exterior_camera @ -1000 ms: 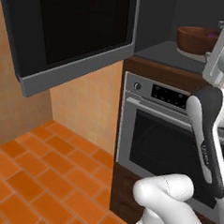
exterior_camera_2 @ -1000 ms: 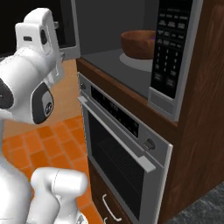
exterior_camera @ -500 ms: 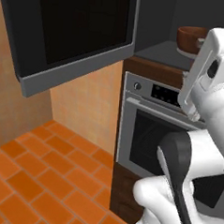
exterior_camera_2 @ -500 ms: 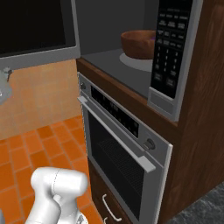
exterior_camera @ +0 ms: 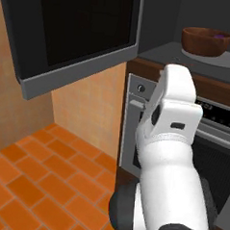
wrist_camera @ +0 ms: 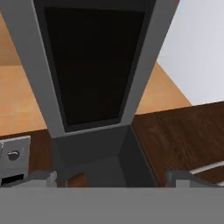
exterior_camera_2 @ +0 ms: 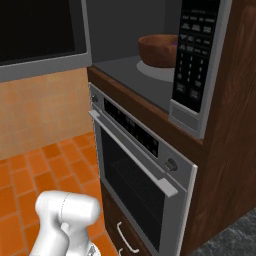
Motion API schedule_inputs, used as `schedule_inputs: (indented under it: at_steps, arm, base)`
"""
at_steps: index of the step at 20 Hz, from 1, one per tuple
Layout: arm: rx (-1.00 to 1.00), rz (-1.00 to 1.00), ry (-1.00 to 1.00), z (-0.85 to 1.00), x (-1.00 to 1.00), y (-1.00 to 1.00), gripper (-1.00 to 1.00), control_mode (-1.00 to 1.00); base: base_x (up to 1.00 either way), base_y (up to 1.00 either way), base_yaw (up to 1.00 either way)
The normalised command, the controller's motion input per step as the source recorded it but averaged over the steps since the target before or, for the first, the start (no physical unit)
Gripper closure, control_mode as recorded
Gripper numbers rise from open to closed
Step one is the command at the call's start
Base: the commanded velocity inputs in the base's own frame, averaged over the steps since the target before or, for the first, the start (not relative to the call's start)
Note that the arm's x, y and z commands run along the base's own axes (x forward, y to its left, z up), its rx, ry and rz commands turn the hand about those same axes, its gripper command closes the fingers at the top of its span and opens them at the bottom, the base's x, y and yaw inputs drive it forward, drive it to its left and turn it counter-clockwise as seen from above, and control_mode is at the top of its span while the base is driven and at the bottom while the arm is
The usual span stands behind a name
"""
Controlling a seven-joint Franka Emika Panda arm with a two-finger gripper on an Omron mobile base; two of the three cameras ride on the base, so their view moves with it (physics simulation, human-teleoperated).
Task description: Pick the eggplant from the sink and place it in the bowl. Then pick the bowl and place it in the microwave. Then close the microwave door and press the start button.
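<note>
My gripper (wrist_camera: 111, 177) spread wide, nothing held, facing microwave door (wrist_camera: 94, 65), which hangs swung open. Wooden bowl (exterior_camera_2: 158, 50) sits deep inside microwave (exterior_camera_2: 135, 65) on round turntable plate (exterior_camera_2: 150, 70), eggplant (exterior_camera: 220, 34) peeking purple inside. Steel oven (exterior_camera_2: 140, 170) right below.

1. Orange-red tiled floor (exterior_camera: 30, 189), laid in staggered rectangular tiles
2. Pale orange wall (exterior_camera: 88, 110) behind it, evenly lit
3. Dark brown wood cabinet (exterior_camera_2: 227, 150) housing the built-in appliances
4. Steel oven (exterior_camera_2: 137, 170) set low in the cabinet, with a bar handle, a round knob and a dark control strip
5. A drawer with a curved handle (exterior_camera_2: 127, 239) beneath the oven
</note>
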Motion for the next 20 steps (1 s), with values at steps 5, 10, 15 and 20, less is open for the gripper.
schedule_inputs:
  at_steps: [5, 10, 15, 20]
  arm:
    - [0.15, -0.19, 0.0, -0.6, 0.0, 1.0, -1.0, -1.0]
    - [-0.01, -0.17, 0.0, -0.34, 0.26, 0.91, -1.0, -1.0]
    - [-0.21, -0.22, 0.0, -0.45, 0.6, 1.0, -1.0, -1.0]
    - [-0.08, -0.16, 0.0, -0.43, 0.72, 0.98, -1.0, -1.0]
  base:
    - [0.0, 0.0, 0.0]
    - [0.0, 0.0, 0.0]
    - [0.0, 0.0, 0.0]
    - [0.0, 0.0, 0.0]
